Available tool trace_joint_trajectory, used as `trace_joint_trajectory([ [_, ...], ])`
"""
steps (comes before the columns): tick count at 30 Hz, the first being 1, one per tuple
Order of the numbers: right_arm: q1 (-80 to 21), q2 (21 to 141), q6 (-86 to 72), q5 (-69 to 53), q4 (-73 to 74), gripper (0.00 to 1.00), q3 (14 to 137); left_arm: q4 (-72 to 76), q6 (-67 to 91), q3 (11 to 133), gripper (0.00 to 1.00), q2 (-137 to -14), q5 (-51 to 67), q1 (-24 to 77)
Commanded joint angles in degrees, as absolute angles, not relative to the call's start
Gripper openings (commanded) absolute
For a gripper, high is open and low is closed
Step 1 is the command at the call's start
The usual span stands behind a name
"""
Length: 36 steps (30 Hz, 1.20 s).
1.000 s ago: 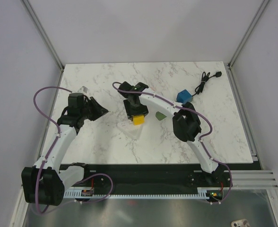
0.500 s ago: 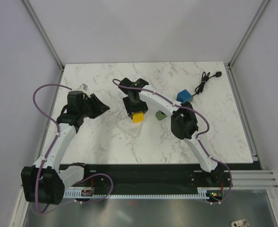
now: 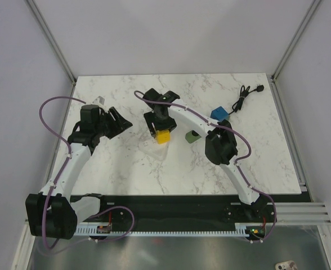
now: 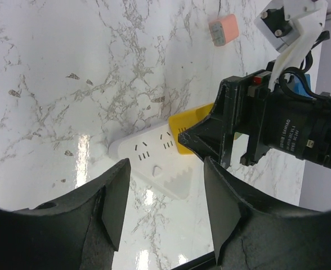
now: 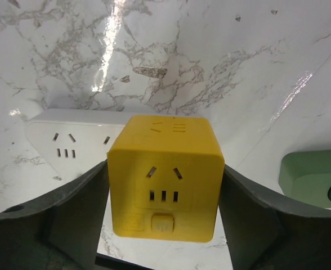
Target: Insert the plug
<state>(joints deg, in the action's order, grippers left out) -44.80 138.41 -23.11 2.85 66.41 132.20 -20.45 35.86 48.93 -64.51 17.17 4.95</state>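
Right wrist: yellow plug between fingers, over white strip end.

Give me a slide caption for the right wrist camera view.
Right gripper opens around a yellow cube adapter over the white power strip, green block at frame edge.

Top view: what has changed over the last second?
The left hand opened and drew back a little from the white power strip. The right hand, opening around the yellow cube plug, shifted slightly toward the table's far edge. The green block, blue block and black cable stayed put.
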Motion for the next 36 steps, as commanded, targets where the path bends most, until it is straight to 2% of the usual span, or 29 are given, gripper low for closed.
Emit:
trace_joint_trajectory([
  [1,-44.30,132.45,-21.36,1.50,63.81,0.82,135.44,-18.46,32.78,51.59,0.62,-64.86,18.72,4.75],
  [4,-43.77,131.93,-21.01,1.67,63.37,0.91,136.05,-18.63,32.26,52.20,0.64,-64.86,19.33,4.75],
  [11,-40.44,129.64,-19.34,9.12,57.15,0.92,134.13,-19.16,30.59,54.14,0.68,-65.91,21.18,4.75],
  [23,-31.74,134.82,-14.07,9.94,45.89,0.84,132.01,-19.34,27.77,53.53,0.66,-69.61,26.37,4.75],
  [30,-27.95,139.83,-10.28,2.83,41.31,0.69,131.57,-19.25,27.86,52.91,0.65,-70.05,27.68,4.83],
  [36,-26.54,142.11,-8.18,0.18,38.06,0.69,130.08,-19.25,27.86,53.52,0.64,-71.45,28.39,4.83],
])
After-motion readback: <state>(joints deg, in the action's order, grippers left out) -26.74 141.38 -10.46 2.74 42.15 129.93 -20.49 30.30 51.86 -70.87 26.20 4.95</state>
